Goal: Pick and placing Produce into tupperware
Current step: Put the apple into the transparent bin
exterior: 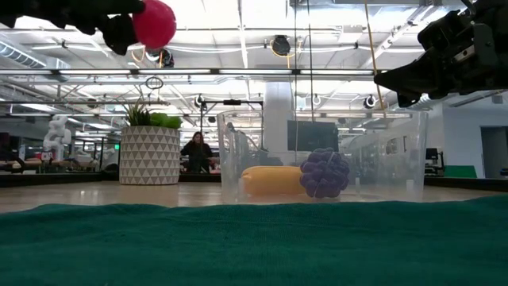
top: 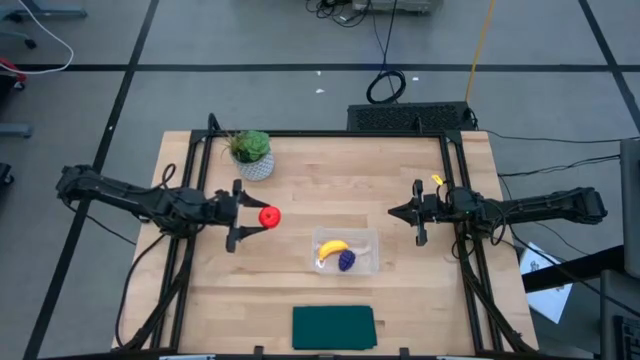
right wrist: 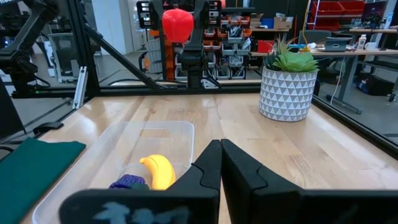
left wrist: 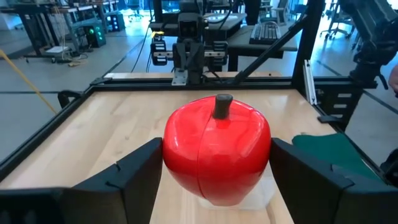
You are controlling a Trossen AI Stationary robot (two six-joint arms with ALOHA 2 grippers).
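Your left hand [top: 243,217] grips the red apple [top: 269,216] at its widest sides, raised above the tabletop [top: 330,180], short of the tub [top: 368,238] holding banana [top: 333,248] and grapes [top: 346,260]. It looks light, hard, slick. Right hand [top: 400,212] waits closed.

left claw [exterior: 119,24] cut off by the low view's top edge.

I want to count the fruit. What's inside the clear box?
Inside the clear box lie a yellow banana and purple grapes. The red apple is outside, held in the left pincer. Nothing looks hidden.
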